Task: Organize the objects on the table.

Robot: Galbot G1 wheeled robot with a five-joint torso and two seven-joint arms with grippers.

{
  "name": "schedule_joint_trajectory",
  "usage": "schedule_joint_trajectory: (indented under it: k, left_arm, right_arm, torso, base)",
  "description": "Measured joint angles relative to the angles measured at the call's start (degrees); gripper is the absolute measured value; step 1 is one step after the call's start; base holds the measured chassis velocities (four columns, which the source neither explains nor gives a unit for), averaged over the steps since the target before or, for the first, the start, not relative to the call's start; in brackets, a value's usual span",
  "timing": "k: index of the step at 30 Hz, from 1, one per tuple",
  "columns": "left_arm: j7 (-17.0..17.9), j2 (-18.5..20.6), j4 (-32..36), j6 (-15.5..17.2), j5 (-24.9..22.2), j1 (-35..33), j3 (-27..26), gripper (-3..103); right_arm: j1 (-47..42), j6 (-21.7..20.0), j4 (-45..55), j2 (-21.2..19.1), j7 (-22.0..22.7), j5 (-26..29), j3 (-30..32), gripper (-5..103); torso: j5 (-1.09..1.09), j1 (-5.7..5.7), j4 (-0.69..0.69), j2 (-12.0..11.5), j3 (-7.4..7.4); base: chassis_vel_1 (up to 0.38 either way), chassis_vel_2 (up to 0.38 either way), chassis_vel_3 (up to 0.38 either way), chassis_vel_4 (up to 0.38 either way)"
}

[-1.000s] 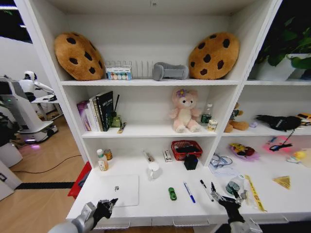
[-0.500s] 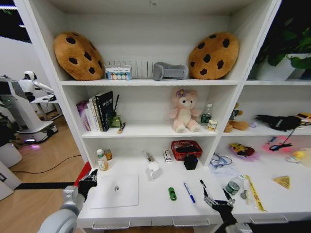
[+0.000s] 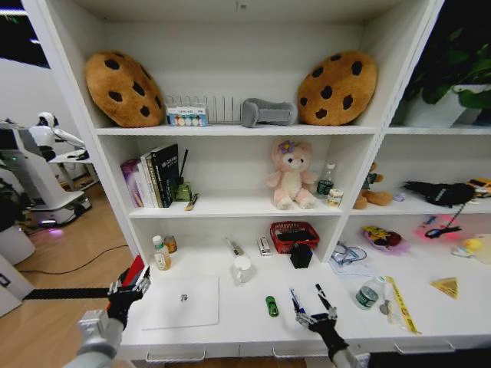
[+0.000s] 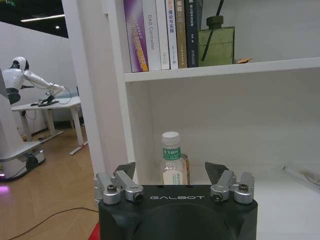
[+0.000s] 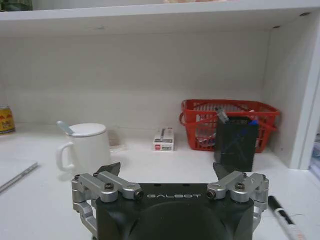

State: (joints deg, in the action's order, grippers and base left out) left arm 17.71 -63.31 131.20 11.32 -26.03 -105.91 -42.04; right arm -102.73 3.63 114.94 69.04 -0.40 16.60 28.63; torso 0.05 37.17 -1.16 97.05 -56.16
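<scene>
Now both arms are up at the front of the counter (image 3: 230, 326), each tool spread wide and gripping nothing. Left tool (image 3: 129, 287) hangs off the counter's left end, just beside the far-left corner of the slim silver laptop (image 3: 182, 301), which lies flat and closed to this tool's right. From its wrist camera, the left tool (image 4: 176, 172) has its fingers apart, and straight ahead between them stands a white-capped bottle (image 4: 172, 160) at the back of the counter, with a row of books (image 4: 162, 32) on the shelf above.

Over on the other side, right tool (image 3: 314, 317) hovers low over the front edge, released, fingers splayed. Blue pen (image 3: 297, 299) lies just ahead of it and slightly to its left; black pen (image 3: 323, 295) lies just ahead and a touch to its right, so the tool sits at the near ends of the two pens. Tiny green toy car (image 3: 271, 305) rests farther to its left, between the pens and the laptop. Green-labelled bottle (image 3: 367, 295) lies on its side off to its right.

Right wrist camera: right tool (image 5: 170, 177) open, and beyond it a white mug (image 5: 85, 147), a red basket (image 5: 227, 119) and a black pen holder (image 5: 236, 145). Black pen (image 5: 282, 216) shows beside one finger.
</scene>
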Motion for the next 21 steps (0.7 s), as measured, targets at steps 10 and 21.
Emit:
schedule_joint_trajectory:
  k: [10, 21]
  left_arm:
    - [-0.02, -1.19, 1.47, -0.75, 0.39, -2.01, -3.03, 99]
    - [0.39, -2.63, 2.19, -3.17, 0.59, -2.57, -5.26, 100]
  right_arm:
    - [2.29, -0.71, -2.41, -0.95, 1.00, -1.79, -5.25, 100]
    - [4.67, -0.46, -7.02, 0.90, 2.32, -4.23, -7.28, 98]
  torso:
    - [0.00, 0.00, 0.00, 0.00, 0.00]
    - [0.00, 0.00, -0.01, 0.00, 0.00]
  base:
    - [0.000, 0.000, 0.000, 0.000]
    - [0.000, 0.000, 0.000, 0.000]
